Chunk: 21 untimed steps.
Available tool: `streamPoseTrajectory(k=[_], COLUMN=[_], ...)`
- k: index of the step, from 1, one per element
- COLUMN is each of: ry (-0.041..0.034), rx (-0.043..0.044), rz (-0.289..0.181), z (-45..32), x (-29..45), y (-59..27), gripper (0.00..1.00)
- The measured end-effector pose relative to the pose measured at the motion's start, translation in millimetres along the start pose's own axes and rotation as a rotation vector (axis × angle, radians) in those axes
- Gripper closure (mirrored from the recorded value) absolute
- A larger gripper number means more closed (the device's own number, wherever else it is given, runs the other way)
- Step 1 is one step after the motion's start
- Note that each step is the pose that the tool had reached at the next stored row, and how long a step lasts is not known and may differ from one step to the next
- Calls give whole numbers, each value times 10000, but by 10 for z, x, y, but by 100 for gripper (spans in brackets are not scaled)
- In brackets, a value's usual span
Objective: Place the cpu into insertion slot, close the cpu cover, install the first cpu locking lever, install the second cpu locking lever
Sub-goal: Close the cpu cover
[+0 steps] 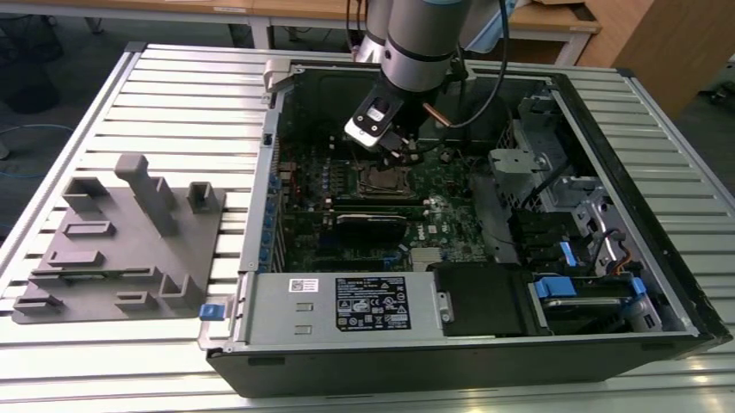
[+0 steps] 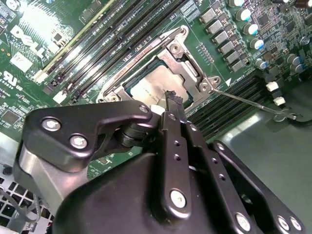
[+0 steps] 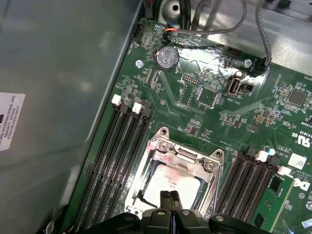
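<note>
Lying flat in the insertion slot (image 3: 142,189), the cpu (image 3: 170,181) is square with no long axis, its edges running parallel to the black memory slots (image 3: 111,153) on either side, and the cpu cover (image 3: 193,164) frames its top. Faint print marks the chip, white lettering marks the green motherboard (image 3: 204,122), and a white label (image 3: 9,119) sits on the grey case wall. The tool (image 3: 169,196) hovers just above the chip's edge, fingertips pressed together and gripping nothing, while a thin wire lever (image 2: 248,101) juts sideways from the socket's corner.
</note>
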State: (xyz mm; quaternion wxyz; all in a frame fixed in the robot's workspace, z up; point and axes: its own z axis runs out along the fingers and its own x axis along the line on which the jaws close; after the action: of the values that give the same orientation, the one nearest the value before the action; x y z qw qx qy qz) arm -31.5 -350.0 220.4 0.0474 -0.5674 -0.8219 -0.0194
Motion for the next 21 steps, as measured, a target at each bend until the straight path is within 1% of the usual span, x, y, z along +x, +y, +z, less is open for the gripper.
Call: streamPoseTrajectory(k=[4,6,21], ry=[-1,-2,-63], rx=[2,17,287], rz=[-16,-174,-2861], z=[0,1,6], x=[0,0,-1], y=[0,0,0], gripper=[89,89,89])
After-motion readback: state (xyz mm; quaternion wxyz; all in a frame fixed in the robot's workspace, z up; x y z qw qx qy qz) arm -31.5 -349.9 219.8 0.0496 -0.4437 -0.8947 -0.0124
